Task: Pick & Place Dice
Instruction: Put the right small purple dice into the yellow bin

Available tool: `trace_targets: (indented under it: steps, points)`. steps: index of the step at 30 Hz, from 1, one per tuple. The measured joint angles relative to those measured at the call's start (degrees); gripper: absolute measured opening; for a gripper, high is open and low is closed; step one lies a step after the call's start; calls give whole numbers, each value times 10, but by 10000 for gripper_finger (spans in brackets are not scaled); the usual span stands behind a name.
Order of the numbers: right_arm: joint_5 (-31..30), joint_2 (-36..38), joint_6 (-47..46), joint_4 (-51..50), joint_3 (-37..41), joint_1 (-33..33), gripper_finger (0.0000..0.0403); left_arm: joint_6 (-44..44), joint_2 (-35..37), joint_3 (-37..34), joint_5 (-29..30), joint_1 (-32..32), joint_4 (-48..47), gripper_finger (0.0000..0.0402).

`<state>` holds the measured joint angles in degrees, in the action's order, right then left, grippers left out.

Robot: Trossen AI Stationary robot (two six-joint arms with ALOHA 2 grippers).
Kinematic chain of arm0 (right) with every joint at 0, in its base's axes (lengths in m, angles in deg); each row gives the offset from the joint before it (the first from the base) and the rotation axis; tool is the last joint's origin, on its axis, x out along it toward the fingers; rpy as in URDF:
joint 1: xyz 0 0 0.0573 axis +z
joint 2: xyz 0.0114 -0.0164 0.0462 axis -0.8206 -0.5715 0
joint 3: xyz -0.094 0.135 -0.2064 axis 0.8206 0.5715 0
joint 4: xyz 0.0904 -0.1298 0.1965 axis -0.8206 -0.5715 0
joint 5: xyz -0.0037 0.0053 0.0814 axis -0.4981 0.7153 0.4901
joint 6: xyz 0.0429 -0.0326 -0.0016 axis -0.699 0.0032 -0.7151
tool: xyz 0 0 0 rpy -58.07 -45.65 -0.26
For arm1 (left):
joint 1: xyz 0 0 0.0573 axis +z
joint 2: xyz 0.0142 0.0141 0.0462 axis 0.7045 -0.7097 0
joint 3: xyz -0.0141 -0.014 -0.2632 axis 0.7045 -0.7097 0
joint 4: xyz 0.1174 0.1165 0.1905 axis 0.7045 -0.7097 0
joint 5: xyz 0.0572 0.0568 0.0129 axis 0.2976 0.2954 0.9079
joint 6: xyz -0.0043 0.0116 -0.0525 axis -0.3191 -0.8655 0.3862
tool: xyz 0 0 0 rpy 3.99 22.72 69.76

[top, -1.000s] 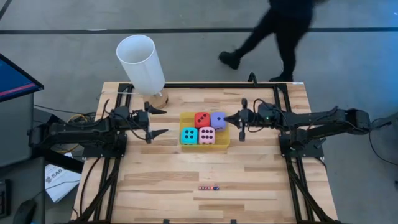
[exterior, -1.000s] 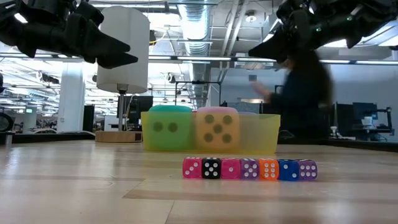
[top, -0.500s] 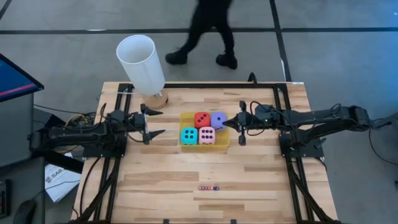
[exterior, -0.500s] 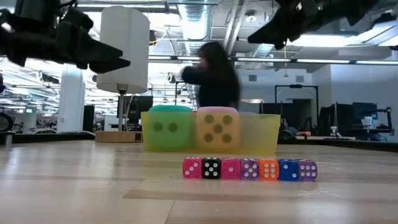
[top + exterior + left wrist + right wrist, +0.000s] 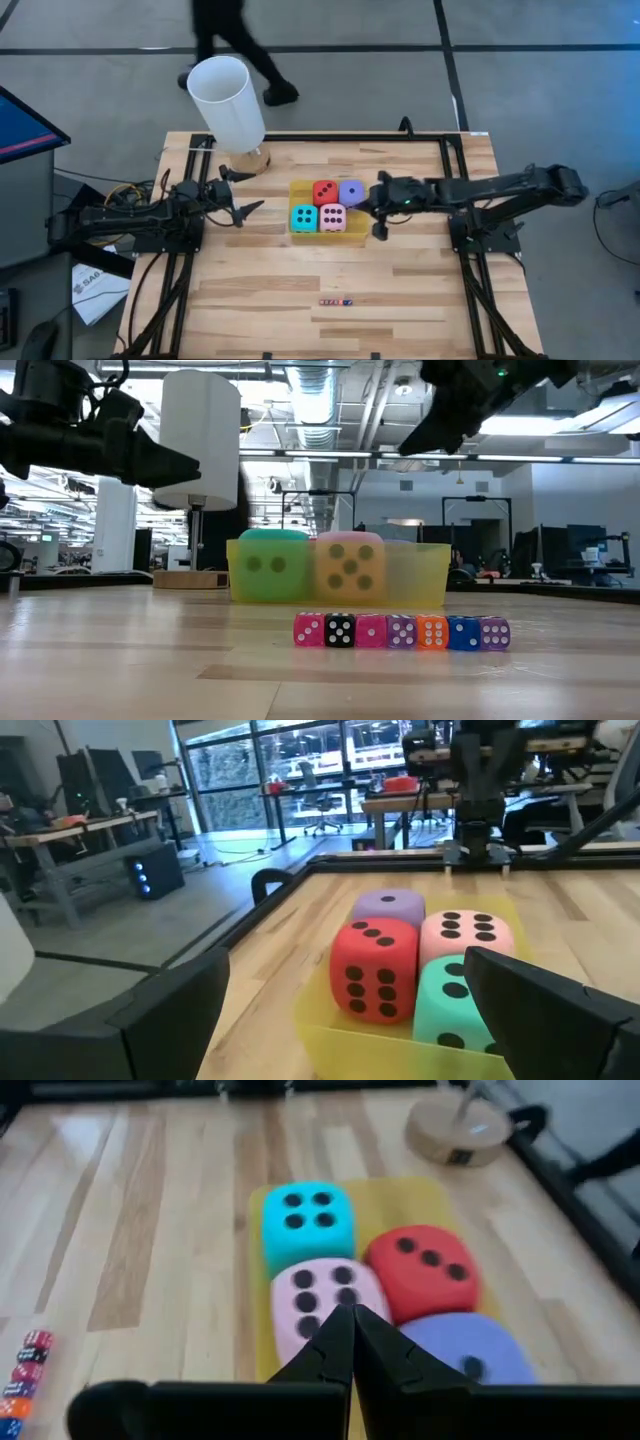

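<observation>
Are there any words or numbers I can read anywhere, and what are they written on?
"SAG", cut off at the edge: on the white paper on the floor by the table's left side. The smaller print below it is too small to read.
Label on the lamp's round wooden base: too blurred to read.
Big dice and the row of tiny dice: only pips, no numerals.

Left gripper (image 5: 243, 192) agape; right gripper (image 5: 372, 206) — pinched.
</observation>
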<state>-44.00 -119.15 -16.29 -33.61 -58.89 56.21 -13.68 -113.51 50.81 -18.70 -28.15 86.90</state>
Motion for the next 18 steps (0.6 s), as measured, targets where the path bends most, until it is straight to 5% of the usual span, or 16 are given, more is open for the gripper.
trace_targets:
  steps: [9,18]
  points:
    - [16,-119,-1,-12,-55,46,0,3,-1,0,-3,-2,1,392]
    - [21,-175,-136,-28,-74,113,0,4,-1,0,-4,-2,1,392]
